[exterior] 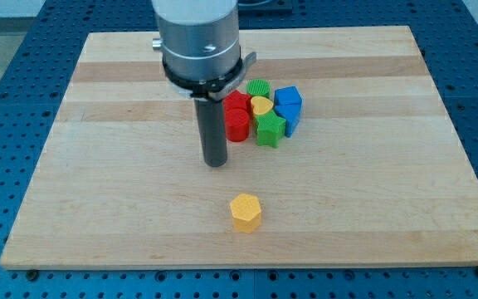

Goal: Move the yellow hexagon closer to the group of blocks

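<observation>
My tip (215,164) is resting on the wooden worktop (98,199) near its middle, bare and touching no block; it is a plain dark rod end hanging from a grey cylindrical mount, with nothing to open or close. The yellow hexagon (246,212) is lying toward the board's bottom edge, below my tip and a little toward the right edge, well apart from it. The group of blocks (264,112) is sitting above and to the right of my tip, nearer the top edge: red blocks, a green cylinder, a green star-like piece, a yellow heart and blue blocks packed touching. To push the hexagon toward them, I judge my tip must first get round to its bottom-edge side. The blocks look ribbed and matte; the board is pale, smooth-grained wood.
</observation>
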Robot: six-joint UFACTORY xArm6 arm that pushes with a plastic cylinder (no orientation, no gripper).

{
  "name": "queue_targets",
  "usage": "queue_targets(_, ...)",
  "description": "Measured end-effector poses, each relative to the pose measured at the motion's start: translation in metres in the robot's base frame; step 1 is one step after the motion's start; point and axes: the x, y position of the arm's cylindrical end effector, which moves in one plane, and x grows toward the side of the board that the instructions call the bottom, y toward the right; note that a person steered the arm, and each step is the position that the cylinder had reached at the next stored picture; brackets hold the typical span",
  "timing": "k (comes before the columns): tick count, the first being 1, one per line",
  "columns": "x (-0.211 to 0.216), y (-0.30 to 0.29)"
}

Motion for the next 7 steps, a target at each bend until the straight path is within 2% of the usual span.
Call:
queue_targets(1, 0.0, -0.048)
queue_targets(2, 0.021, -0.072)
queue_targets(3, 0.071, -0.072)
queue_targets(4, 0.115, -0.054)
queue_targets(5, 0.133, -0.029)
queue_targets(7, 0.129, 0.015)
